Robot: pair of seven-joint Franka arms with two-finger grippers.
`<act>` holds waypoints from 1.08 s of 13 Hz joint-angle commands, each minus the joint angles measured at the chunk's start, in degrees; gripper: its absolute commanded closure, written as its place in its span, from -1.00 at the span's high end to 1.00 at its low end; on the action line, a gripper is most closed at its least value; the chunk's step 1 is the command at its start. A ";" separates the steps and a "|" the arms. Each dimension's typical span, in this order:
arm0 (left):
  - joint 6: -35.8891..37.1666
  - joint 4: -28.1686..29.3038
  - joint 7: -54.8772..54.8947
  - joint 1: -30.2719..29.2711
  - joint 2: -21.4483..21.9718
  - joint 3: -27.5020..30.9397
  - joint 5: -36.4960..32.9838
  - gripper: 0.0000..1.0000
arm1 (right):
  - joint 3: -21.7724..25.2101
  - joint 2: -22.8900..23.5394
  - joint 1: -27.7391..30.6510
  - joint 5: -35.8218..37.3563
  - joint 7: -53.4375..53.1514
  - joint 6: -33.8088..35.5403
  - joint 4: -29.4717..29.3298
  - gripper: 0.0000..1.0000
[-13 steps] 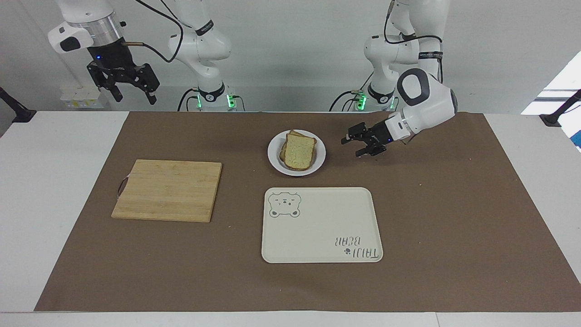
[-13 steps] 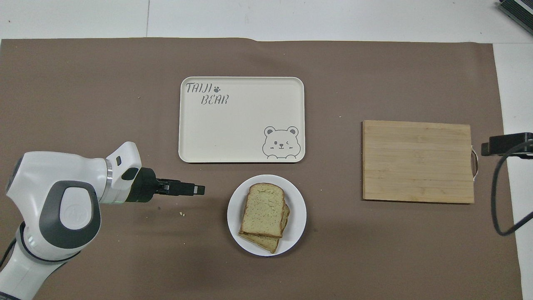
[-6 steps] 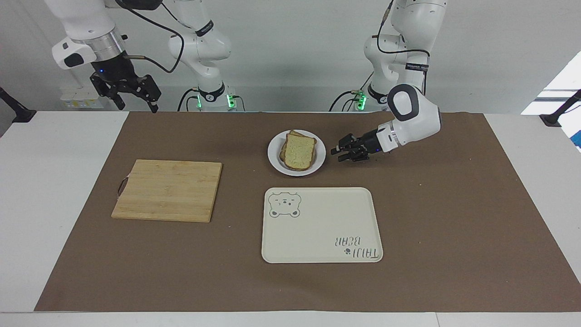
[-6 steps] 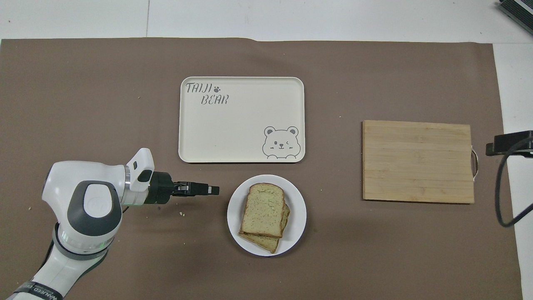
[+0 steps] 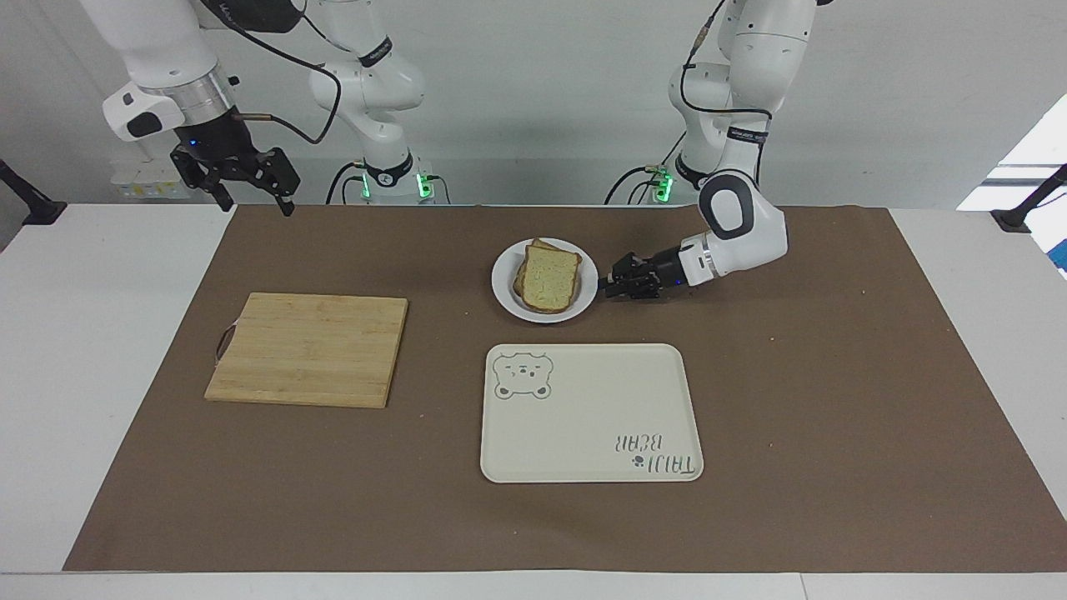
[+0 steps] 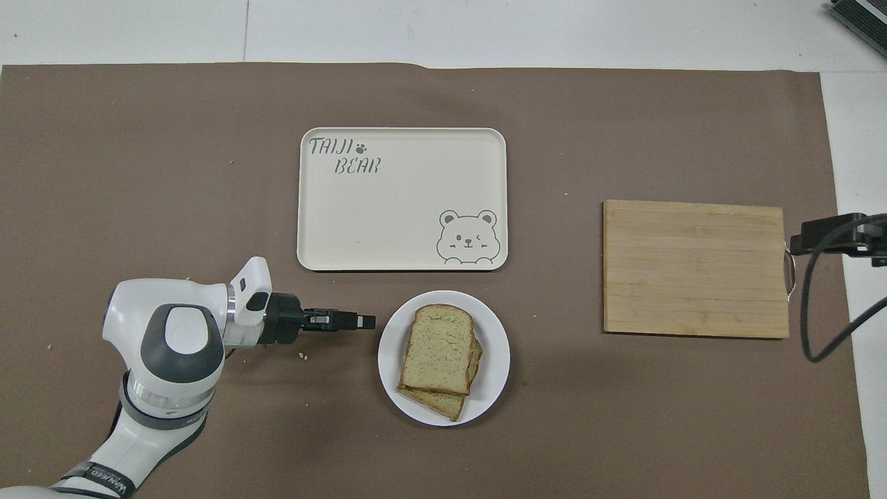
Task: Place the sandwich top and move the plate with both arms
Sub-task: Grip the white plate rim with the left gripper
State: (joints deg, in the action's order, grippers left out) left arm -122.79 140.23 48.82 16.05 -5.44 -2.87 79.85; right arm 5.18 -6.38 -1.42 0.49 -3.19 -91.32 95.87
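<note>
Bread on plate, left tool beside.

Glossy white plate, grainy wooden cutting board, matt brown paper mat.

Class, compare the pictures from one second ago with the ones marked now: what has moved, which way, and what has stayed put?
The left gripper has come down and swung in toward the plate, ending just beside its rim toward the left arm's end of the table; it holds nothing. The right gripper drifted a little, up in the air near the brown mat's corner. The sandwich top, tray and cutting board have not moved.
</note>
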 commanded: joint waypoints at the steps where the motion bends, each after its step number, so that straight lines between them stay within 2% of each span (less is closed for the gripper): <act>1: -1.31 1.80 3.55 2.23 0.17 0.76 4.07 -0.49 | -0.87 -0.12 -0.16 4.43 1.52 3.32 -4.01 1.00; 6: -1.92 2.06 4.26 3.55 -0.62 0.76 4.96 -0.49 | -0.96 -1.00 -0.16 1.54 1.00 5.53 -4.20 1.00; 14: -5.00 1.98 4.26 6.80 -0.89 0.76 6.98 -0.49 | -0.96 -1.79 -0.24 0.04 1.26 5.45 -3.50 1.00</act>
State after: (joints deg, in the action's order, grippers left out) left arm -126.14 141.50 51.77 21.13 -6.55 -2.91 85.09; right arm 4.37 -7.52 -1.90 1.79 -2.83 -86.72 92.28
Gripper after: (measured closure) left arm 0.744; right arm 0.000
